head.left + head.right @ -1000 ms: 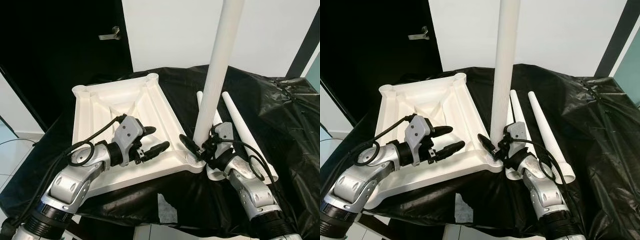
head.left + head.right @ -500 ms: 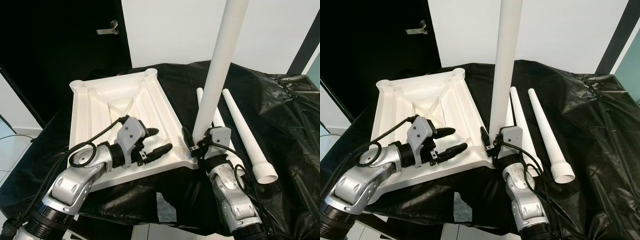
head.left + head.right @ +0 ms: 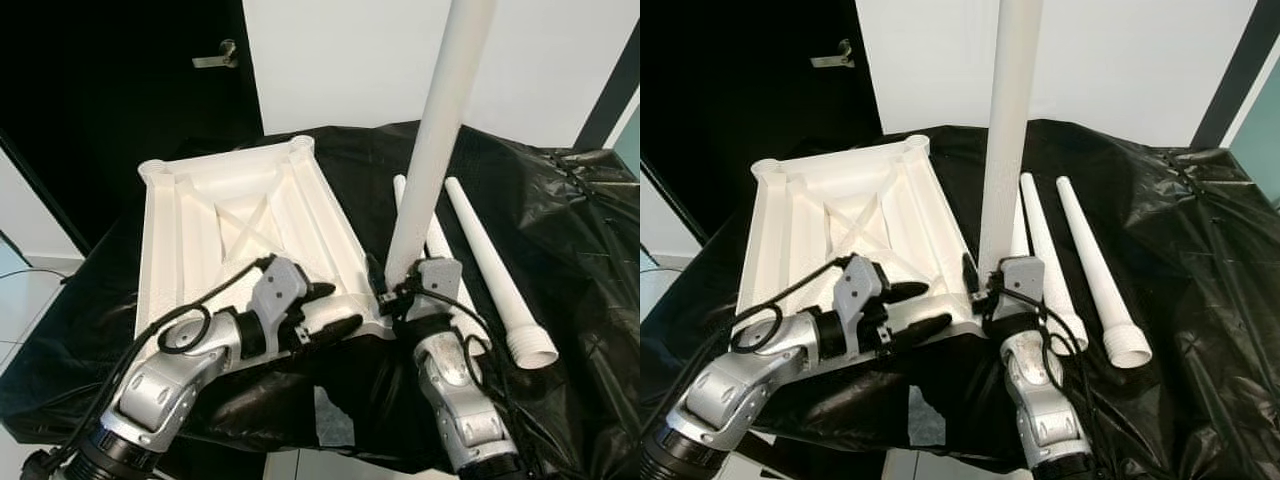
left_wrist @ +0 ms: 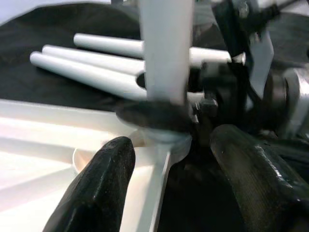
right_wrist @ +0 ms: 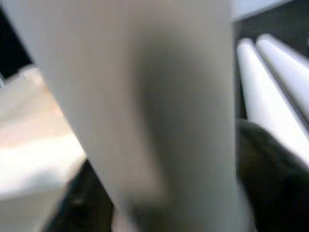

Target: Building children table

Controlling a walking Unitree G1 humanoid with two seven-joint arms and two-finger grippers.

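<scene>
The white tabletop [image 3: 230, 220] lies upside down on the black sheet. A long white leg [image 3: 435, 150] stands upright in its near right corner socket [image 4: 166, 140]. My right gripper [image 3: 392, 292] is shut on the base of this leg, one black finger showing to the leg's left. The leg [image 5: 145, 96] sits blurred between that gripper's fingers in the right wrist view. My left gripper [image 3: 347, 306] is open just left of that corner, over the tabletop's near edge, its fingers [image 4: 96, 188] pointing at the leg's base. Three loose legs [image 3: 500, 270] lie side by side to the right.
The black plastic sheet [image 3: 570, 220] is wrinkled and drapes over the near edge, with pale floor [image 3: 335, 425] below. A dark door with a handle [image 3: 222, 55] stands at the back left, beside a white wall.
My left gripper has slid right along the tabletop's near edge toward the leg's base. The right forearm has swung from the right side to below the leg, still holding it upright.
</scene>
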